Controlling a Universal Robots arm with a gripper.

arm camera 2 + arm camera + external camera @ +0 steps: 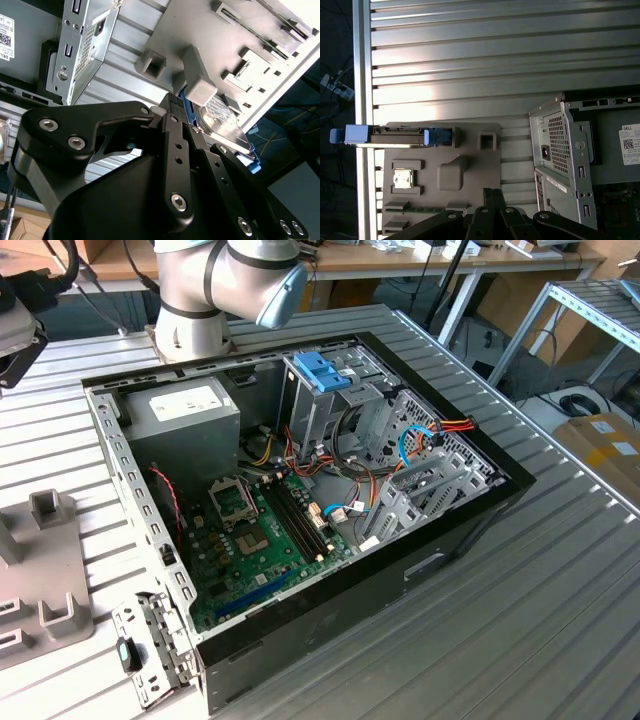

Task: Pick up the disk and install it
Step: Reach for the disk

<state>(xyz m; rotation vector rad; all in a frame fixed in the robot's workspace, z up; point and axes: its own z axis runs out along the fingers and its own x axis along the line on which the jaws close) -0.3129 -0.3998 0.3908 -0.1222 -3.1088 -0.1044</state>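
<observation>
Gripper pressed together and empty, disk waiting upright in its grey holder.

In the exterior view, an open computer case (400,585) lies on the ribbed metal counter (540,620), with a blue latch (322,370) inside it and the arm (220,280) behind it; a grey holder plate (45,580) sits on the counter at the exterior view's left. In the second wrist view, the gripper (175,99) has its fingers closed against each other with nothing between them. Just beyond them the disk (225,117) stands on edge in the holder plate (200,30), partly hidden by a grey block (200,85). In the first wrist view, the disk (395,136) shows edge-on, blue frame at both ends, along one side of the holder plate (470,165) near the counter's edge. The gripper (493,192) hangs over the plate, not touching the disk, and the case (560,150) lies well apart from the disk.
</observation>
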